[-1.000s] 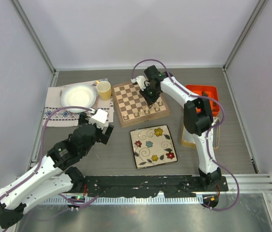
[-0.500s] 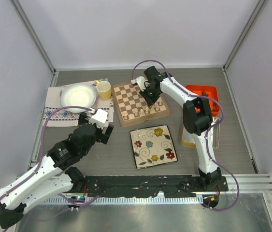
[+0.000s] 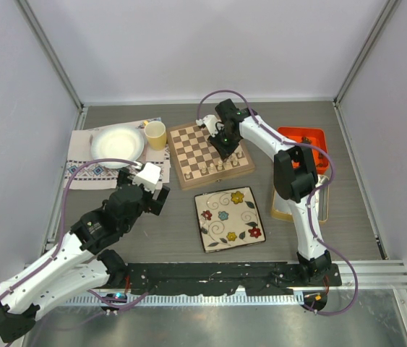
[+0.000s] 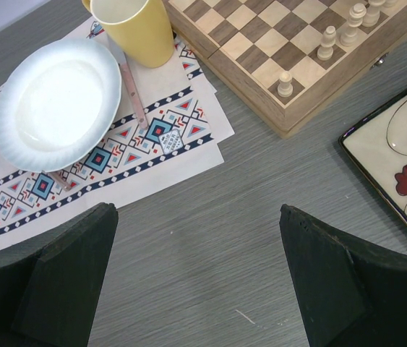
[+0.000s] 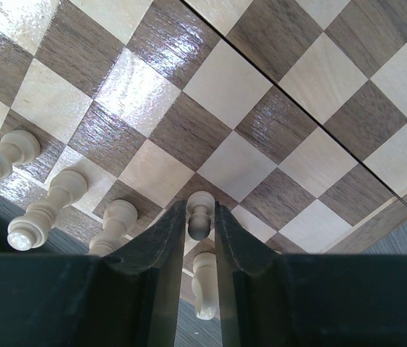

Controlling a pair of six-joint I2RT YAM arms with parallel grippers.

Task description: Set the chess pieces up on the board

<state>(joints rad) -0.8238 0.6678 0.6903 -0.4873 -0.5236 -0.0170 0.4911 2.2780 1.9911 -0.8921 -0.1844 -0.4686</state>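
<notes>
The wooden chessboard [image 3: 202, 148] lies at the table's middle back. Several pale cream pieces [image 3: 217, 165] stand along its near edge, and no dark pieces show. My right gripper [image 3: 225, 152] is over the board's right near corner. In the right wrist view it [image 5: 201, 217] is opening around a cream pawn [image 5: 201, 208] just above the squares. A cream knight [image 5: 204, 293] stands below it, and more cream pieces [image 5: 48, 206] stand to the left. My left gripper [image 4: 196, 217] is open and empty above bare table. The board's corner [image 4: 261, 50] with cream pieces [image 4: 285, 83] lies ahead of it.
A floral square plate [image 3: 230, 217] lies in front of the board. A yellow cup [image 3: 155, 134], a white plate [image 3: 117, 143] and a patterned placemat [image 3: 87, 166] are at the left. An orange tray [image 3: 306, 144] is at the right.
</notes>
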